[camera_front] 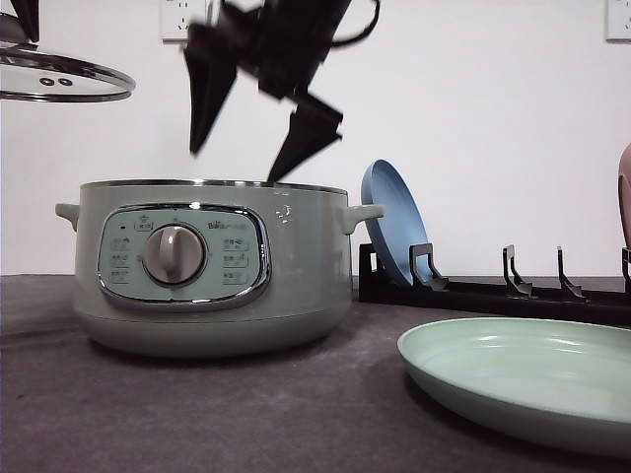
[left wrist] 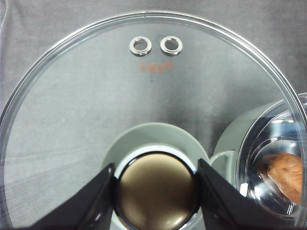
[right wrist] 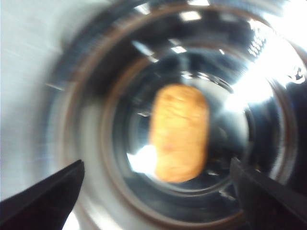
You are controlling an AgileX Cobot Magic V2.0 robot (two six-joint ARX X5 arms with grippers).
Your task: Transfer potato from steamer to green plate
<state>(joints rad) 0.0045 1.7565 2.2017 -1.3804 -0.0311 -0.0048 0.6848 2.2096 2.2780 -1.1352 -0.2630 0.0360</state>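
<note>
Sage-green and lidless, the steamer (camera_front: 212, 266) stands on the dark table (camera_front: 197, 424), its dial facing us in the front view. Above its open rim we see the right gripper (camera_front: 242, 148) hanging tilted, its two black fingers spread wide and holding nothing. In the right wrist view that same gripper (right wrist: 158, 191) looks straight down into the shiny metal pot, and the potato (right wrist: 180, 132) lies on the pot's floor between the two fingertips, apart from both; the picture is blurred, so finer detail escapes us. At about ten o'clock from the steamer in the front view, the glass lid (camera_front: 61, 79) is held up in the air. The left wrist view shows the left gripper (left wrist: 156, 189) clamped on the lid's knob (left wrist: 156, 191), one finger on each side, with the glass lid (left wrist: 120, 120) spread beneath and the potato (left wrist: 287, 175) visible through it inside the steamer (left wrist: 249, 139). The green plate (camera_front: 523, 379) lies flat at about four o'clock from the steamer, and it holds nothing. Behind it a blue plate (camera_front: 394, 222) leans in a black rack (camera_front: 493, 291).
</note>
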